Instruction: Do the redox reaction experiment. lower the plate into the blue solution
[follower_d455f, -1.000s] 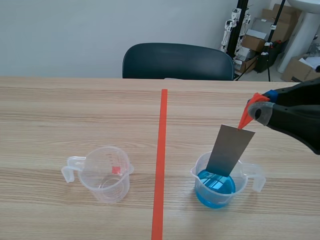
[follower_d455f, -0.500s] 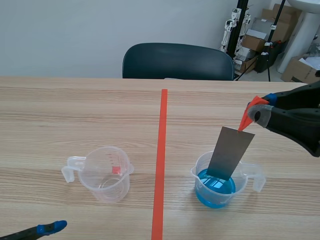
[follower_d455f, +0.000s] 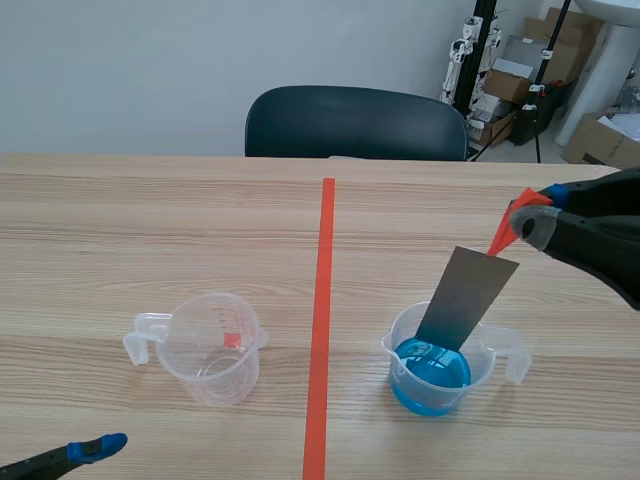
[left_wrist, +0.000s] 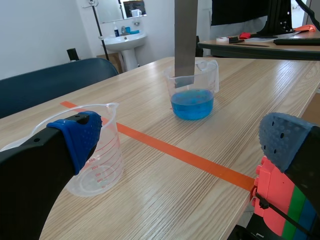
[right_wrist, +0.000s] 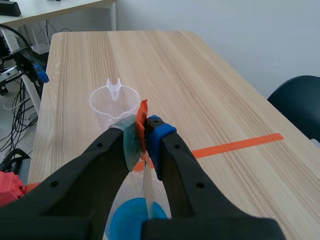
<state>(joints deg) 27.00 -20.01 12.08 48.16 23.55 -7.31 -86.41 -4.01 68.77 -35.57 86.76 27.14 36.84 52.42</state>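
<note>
- Plate (follower_d455f: 467, 298): a flat grey metal strip, which we recorded hanging below the right pincer (follower_d455f: 530, 215) and tilted, its top edge nearest the fingertips.
- Orange-red tab (follower_d455f: 505, 232): this was fixed to the middle of the plate's top edge and was the part actually held.
- Right pincer, wrist view (right_wrist: 145, 130): it was closed on the tab (right_wrist: 142, 120). The grey-green pad (right_wrist: 131, 140) and the blue pad (right_wrist: 157, 132) pressed it from either side, and the plate (right_wrist: 147, 192) showed edge-on beneath them.
- Filled measuring cup (follower_d455f: 395, 350): this clear plastic cup with a handle stood directly under the right pincer and held the blue solution (follower_d455f: 430, 375).
- Plate's lower end: it was inside the cup's rim, close over the blue surface. We could not tell whether it touched the liquid. From the left wrist, the plate (left_wrist: 185, 40) dropped into the cup (left_wrist: 214, 75) above the solution (left_wrist: 192, 102).
- Left pincer (left_wrist: 182, 142): its fingers were spread wide with nothing between them. Only a blue-tipped finger (follower_d455f: 100, 447) entered the scene view.
- Empty measuring cup (follower_d455f: 212, 350): this clear cup with red gradations sat just ahead of the left pincer, beside one finger (left_wrist: 97, 165), and well ahead of the right pincer (right_wrist: 114, 102).
- Orange-red tape line (follower_d455f: 322, 320): it ran between the two cups.
- Table (follower_d455f: 150, 220): pale wood.
- Dark chair (follower_d455f: 355, 122): it stood at the table's far edge.
</note>
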